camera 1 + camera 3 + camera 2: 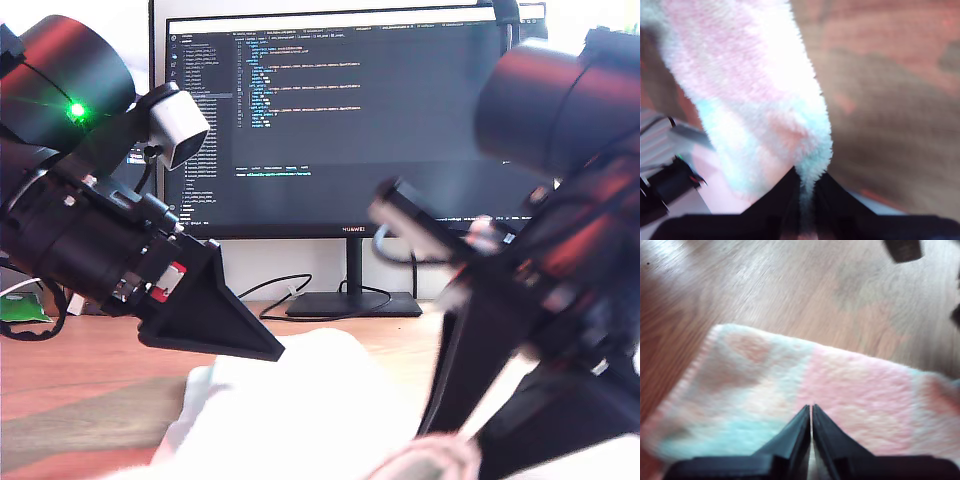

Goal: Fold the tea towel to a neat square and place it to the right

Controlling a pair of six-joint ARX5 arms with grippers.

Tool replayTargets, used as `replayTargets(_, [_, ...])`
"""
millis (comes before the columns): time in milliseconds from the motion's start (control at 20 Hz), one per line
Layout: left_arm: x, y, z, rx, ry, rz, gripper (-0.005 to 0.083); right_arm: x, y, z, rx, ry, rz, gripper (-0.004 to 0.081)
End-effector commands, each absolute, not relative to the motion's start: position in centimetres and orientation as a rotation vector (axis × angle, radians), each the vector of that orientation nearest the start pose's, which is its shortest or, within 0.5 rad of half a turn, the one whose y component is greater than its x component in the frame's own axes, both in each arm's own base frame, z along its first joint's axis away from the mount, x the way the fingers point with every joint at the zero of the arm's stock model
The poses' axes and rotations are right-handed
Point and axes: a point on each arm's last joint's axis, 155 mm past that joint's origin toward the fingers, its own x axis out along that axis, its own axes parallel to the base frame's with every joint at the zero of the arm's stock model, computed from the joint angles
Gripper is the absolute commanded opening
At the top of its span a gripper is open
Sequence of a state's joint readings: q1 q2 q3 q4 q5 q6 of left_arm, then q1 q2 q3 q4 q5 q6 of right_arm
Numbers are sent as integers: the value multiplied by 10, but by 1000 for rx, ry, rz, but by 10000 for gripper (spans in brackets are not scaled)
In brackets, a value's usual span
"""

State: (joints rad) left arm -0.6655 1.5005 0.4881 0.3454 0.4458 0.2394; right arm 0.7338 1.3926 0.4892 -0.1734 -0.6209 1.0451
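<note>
The tea towel [840,390] is fluffy cloth in pink, mint and white checks, and part of it lies flat on the wooden table. My first gripper [811,409] hovers over that flat part with its fingers pressed together and nothing showing between the tips. In the exterior view it is the black wedge [268,348] at the left, above the pale towel [300,400]. My second gripper [807,187] is shut on an edge of the towel [755,90], which stretches away from its jaws. Its arm [470,390] is blurred at the exterior view's right.
The wooden table [790,285] shows bare beyond the towel. A monitor [340,120] on a black stand [345,300] is behind the arms, with cables beside the stand. A green item [20,308] lies at the exterior view's left edge.
</note>
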Motion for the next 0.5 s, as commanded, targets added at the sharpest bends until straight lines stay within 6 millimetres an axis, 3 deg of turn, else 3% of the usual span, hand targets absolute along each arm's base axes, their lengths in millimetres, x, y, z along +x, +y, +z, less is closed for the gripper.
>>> replayTargets(0, [237,-284,39,289,584,-1141,-19,126,258,22,705,1650,509,-13])
replayTargets(350, [225,-283,10,287,686,-1164,-19,103,239,35,661,1697,507,-13])
replayTargets(450, [217,-288,10,276,692,-1202,-19,107,238,41,677,1673,514,-13])
